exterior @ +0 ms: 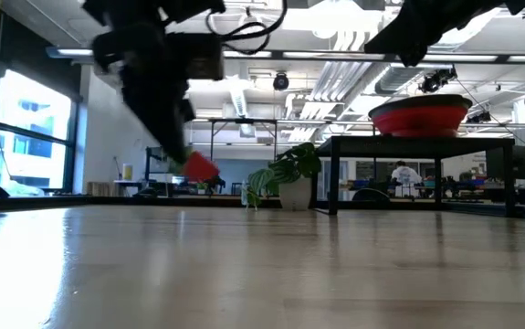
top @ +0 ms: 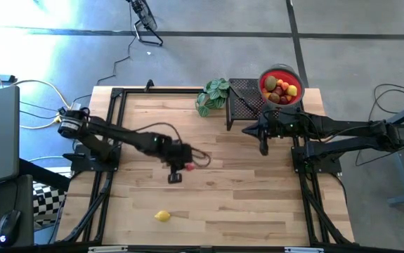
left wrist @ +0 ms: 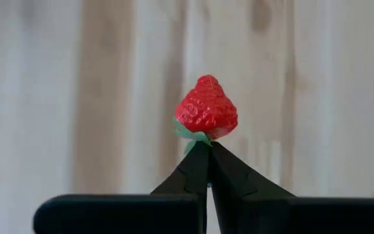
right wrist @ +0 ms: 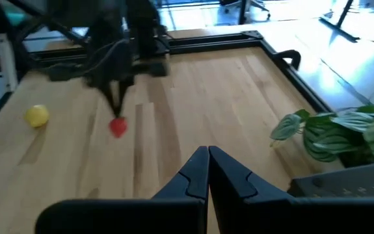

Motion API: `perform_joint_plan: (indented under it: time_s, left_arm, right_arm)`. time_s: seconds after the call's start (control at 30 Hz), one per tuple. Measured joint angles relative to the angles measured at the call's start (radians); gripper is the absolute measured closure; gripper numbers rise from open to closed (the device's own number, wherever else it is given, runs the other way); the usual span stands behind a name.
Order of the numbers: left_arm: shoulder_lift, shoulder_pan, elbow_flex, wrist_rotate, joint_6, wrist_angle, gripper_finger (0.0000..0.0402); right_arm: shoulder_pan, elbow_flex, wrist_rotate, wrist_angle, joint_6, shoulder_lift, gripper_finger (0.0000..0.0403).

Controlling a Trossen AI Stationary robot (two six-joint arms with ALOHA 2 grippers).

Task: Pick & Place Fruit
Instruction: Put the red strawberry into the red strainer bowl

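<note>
So the left gripper (left wrist: 207, 146) has its fingers pinched together on the green leaf cap of a strawberry (left wrist: 206, 109), and the berry hangs off the tips, lifted clear of the wooden table (top: 258, 204). Going by the red bowl (top: 280, 86) as the landmark: the bowl sits up on a black wire stand (top: 242, 102) at the table's far edge, and the strawberry is well apart from it, out over the middle of the table toward the left arm's side.

The bowl already has a pile of fruit (top: 282, 91) in it, orange, red, yellow, green and brown bits. A lemon (top: 162, 216) lies on the table even farther from the bowl, near the front edge.

The right gripper (right wrist: 207, 170) hovers just in front of the bowl's stand, fingers together with nothing between them. A leafy plant (top: 213, 95) stands right beside the stand.
</note>
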Motion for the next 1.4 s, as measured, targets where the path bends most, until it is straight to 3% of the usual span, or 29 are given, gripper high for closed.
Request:
perform_joint_plan:
  time_s: [0.17,0.43,0.73,0.87,1.1,1.27,1.4]
  left_arm:
    - [0.000,0.108,0.122,0.007,0.137,-0.057,0.0401]
    - [0.000,0.290,0.336,0.129,0.313,-0.050,0.0401]
    - [0.000,0.434,0.506,0.157,0.349,0.044,0.0402]
    - [0.000,0.437,0.512,0.166,0.320,0.155,0.0401]
    - [0.000,0.436,0.513,0.306,0.261,0.371,0.0401]
    - [0.000,0.436,0.513,0.402,0.249,0.440,0.0401]
    - [0.000,0.435,0.513,0.419,0.253,0.443,0.0401]
  right_arm:
    - [0.000,0.000,-0.059,-0.015,-0.002,0.000,0.0401]
    - [0.000,0.000,-0.098,-0.116,0.001,-0.002,0.0401]
    - [0.000,0.000,-0.116,-0.135,0.004,-0.002,0.0400]
    - [0.000,0.000,-0.095,-0.036,-0.004,-0.002,0.0400]
    - [0.000,0.000,-0.089,0.206,-0.087,-0.002,0.0400]
    - [0.000,0.000,-0.043,0.421,-0.102,0.000,0.0400]
    - [0.000,0.000,-0.043,0.483,-0.152,0.005,0.0385]
